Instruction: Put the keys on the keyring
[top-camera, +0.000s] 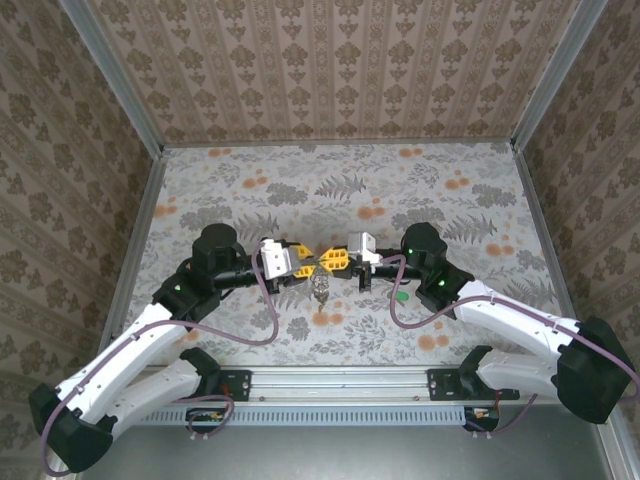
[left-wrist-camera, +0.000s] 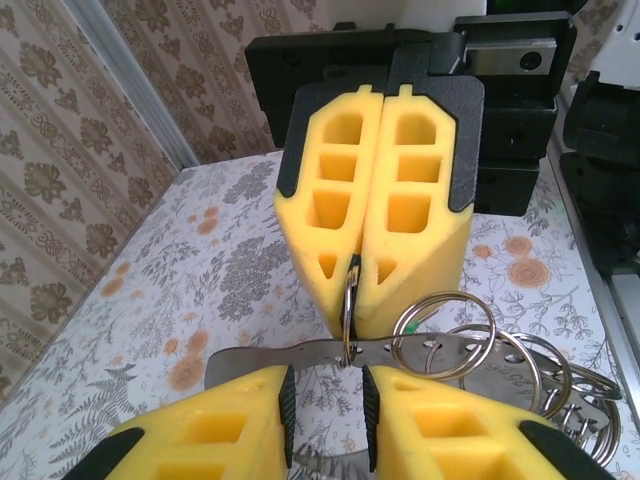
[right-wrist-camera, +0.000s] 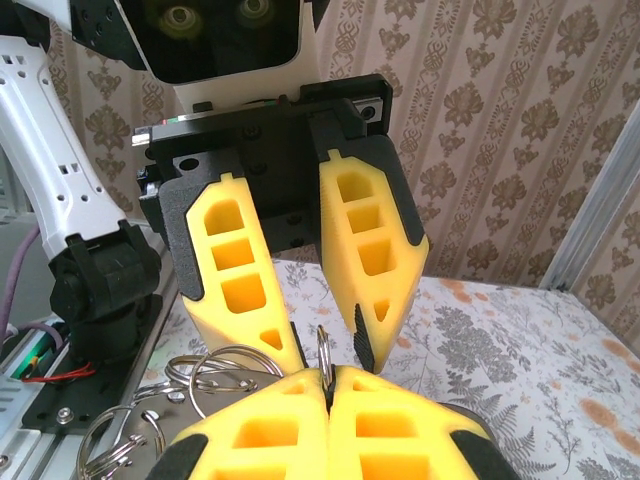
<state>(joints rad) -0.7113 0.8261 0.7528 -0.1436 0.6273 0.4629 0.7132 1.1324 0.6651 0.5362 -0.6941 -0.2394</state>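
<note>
Right gripper (right-wrist-camera: 328, 378) and left gripper (left-wrist-camera: 328, 385) nose to nose above the middle of the patterned table (top-camera: 300, 180)
The right gripper's yellow pads are pressed fully together on the keyring (right-wrist-camera: 321, 345), a thin metal loop that stands upright and edge-on, its plane running along the line between the two grippers. The left gripper's pads stand partly apart, one either side of that loop, clamping nothing that can be seen. At the loop's lower edge the keys (left-wrist-camera: 290, 357) show as a flat metal blade lying level, long axis crosswise to the grippers. A cluster of split rings (left-wrist-camera: 440, 335) hangs beside it, clear of the table
</note>
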